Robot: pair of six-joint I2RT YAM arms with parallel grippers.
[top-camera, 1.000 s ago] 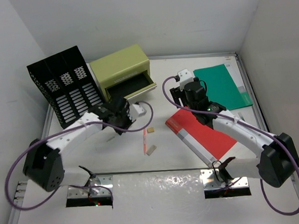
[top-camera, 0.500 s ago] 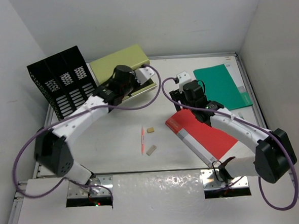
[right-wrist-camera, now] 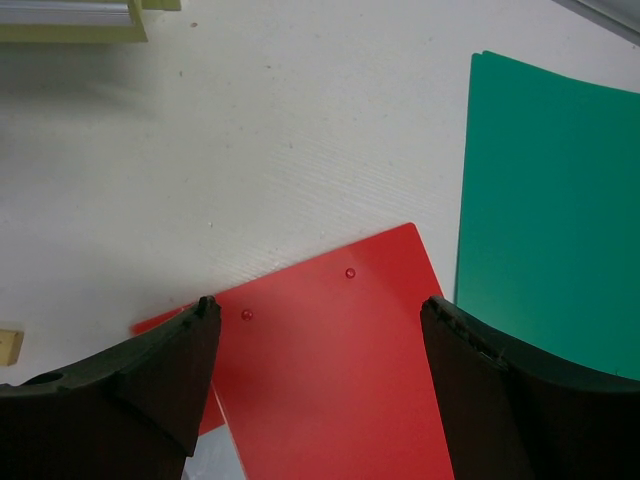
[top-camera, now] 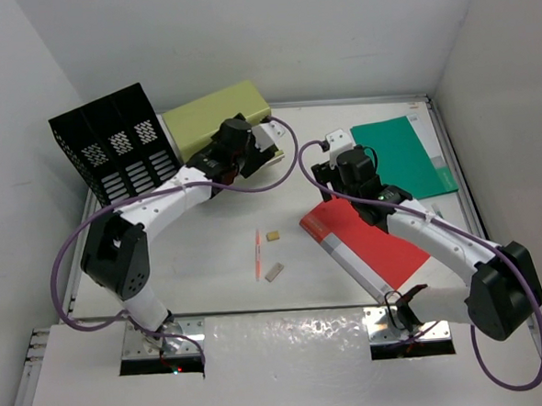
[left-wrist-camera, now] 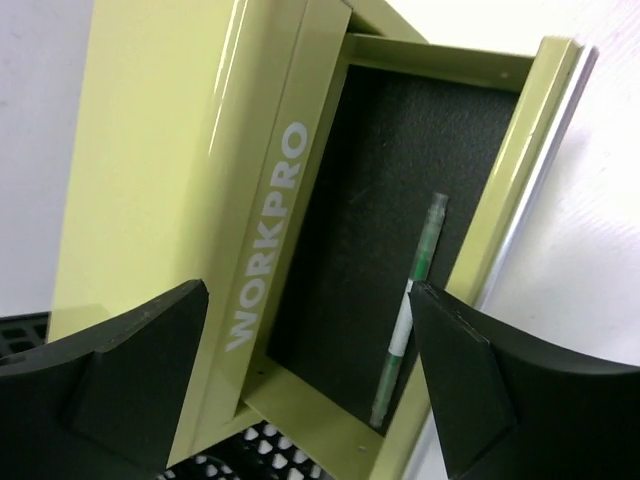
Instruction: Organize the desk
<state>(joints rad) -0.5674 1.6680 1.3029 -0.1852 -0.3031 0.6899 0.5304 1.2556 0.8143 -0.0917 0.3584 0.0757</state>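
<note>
Robotics lab test cell, dressed as an office. White walls (top-camera: 243, 39) box in the desk (top-camera: 219, 261); two arms (top-camera: 174, 195) bolted at its near edge, purple cables (top-camera: 56, 276) trailing. Props: black mesh file rack (top-camera: 116, 157), olive drawer box (top-camera: 215, 114), green folder (top-camera: 401, 154), red folder (top-camera: 375, 243).

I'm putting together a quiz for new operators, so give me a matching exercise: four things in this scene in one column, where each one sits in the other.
Things:
1. green pen
2. red folder
3. green folder
4. black file rack

Places:
A. far left corner
B. inside the open drawer
C. far right of the desk
D. directly below the right gripper

Pairs: 1-B, 2-D, 3-C, 4-A
</note>
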